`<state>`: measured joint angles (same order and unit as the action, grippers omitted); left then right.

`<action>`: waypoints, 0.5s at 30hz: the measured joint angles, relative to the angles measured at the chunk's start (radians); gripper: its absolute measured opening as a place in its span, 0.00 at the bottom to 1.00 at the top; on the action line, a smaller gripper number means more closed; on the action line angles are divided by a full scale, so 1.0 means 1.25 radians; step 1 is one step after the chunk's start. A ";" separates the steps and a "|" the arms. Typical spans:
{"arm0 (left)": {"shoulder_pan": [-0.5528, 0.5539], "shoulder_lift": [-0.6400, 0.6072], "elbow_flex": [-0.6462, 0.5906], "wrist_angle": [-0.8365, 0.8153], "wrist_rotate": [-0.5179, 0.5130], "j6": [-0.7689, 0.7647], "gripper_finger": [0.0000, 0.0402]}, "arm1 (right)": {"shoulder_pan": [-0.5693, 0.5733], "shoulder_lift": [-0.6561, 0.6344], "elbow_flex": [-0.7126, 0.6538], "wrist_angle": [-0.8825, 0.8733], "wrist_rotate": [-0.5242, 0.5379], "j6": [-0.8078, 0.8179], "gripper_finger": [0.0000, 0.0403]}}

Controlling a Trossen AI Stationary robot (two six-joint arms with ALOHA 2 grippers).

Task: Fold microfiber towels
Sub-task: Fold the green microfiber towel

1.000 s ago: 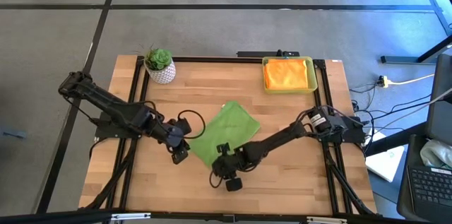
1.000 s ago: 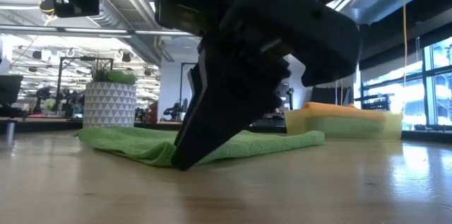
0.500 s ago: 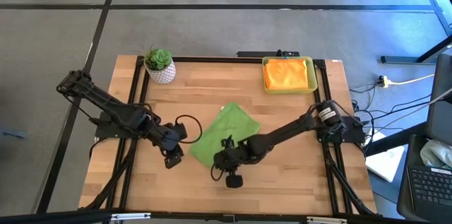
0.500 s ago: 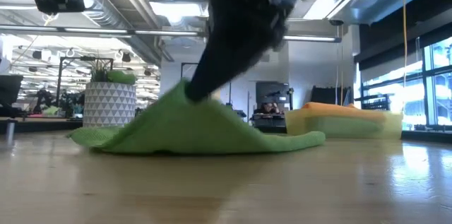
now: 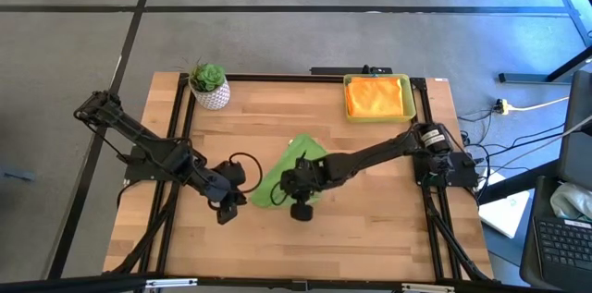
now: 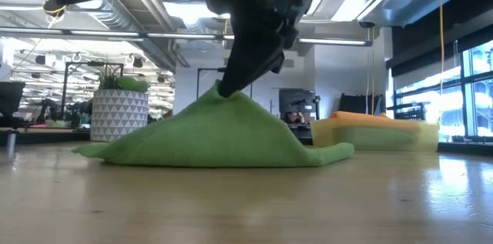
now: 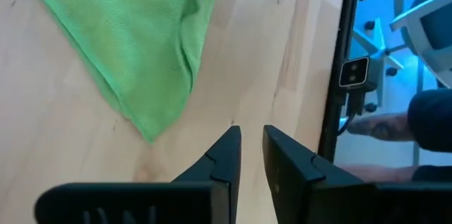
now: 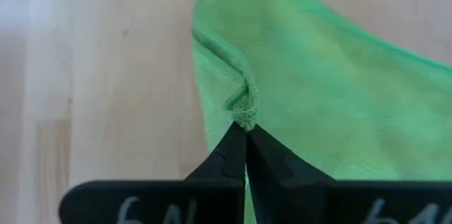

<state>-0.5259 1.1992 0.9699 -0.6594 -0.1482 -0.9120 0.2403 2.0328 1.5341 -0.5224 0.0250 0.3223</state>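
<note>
**Green towel lifted into a peak at the folding table**

Wooden slats of the work table (image 5: pixel 370 228) carry a lime green towel (image 5: pixel 301 156) near the middle, one corner of it pinched between the pressed-together fingers of the right gripper (image 8: pixel 245 126) and raised off the surface. Seen level from the table's edge, the cloth (image 6: pixel 223 132) rises like a small tent under the dark gripper (image 6: pixel 225 88), its lower edges lying flat on the wood. The left gripper (image 5: pixel 225 210) hangs just beside the towel's near-left corner, holding nothing; its fingers (image 7: pixel 224 155) stand slightly apart over bare wood, close to the cloth's folded tip (image 7: pixel 148 133). At the far right corner of the table, a yellow tray (image 5: pixel 408 101) holds an orange towel (image 5: pixel 377 96), folded. A potted plant (image 5: pixel 209 85) in a white patterned pot stands at the far left corner. Beyond the table's edge, a person's forearm (image 7: pixel 374 128) shows in the left wrist view
</note>
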 joint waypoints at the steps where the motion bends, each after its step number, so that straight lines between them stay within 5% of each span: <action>1: 0.000 0.001 0.000 0.000 -0.002 0.004 0.14 | -0.006 -0.003 0.000 -0.004 0.000 0.009 0.01; 15: -0.006 0.002 0.000 -0.054 -0.035 0.005 0.14 | -0.063 -0.096 -0.015 -0.275 0.189 0.031 0.01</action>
<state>-0.5335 1.2022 0.9699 -0.7272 -0.1919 -0.9059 0.1621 1.9133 1.5148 -0.8656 0.2608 0.3616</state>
